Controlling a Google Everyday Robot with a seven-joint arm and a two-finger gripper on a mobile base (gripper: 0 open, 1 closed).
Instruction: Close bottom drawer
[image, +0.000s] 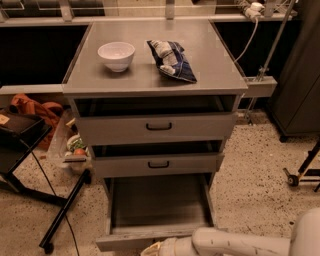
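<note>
The bottom drawer (160, 202) is the lowest of three in the grey cabinet and stands pulled far out, its inside bare. Its flat front panel (122, 241) runs along the lower edge of the view; its handle does not show. My gripper (155, 248) is cream-coloured and sits low, right at the outer face of that front panel near its middle, partly cut off by the bottom edge. My white arm (240, 244) reaches in from the lower right.
The middle drawer (158, 164) and top drawer (159, 127) are slightly ajar. A white bowl (116, 55) and a blue snack bag (171, 60) lie on the cabinet top (210, 77). A black stand (60, 215) and clutter sit to the left, a dark cabinet (300, 90) to the right.
</note>
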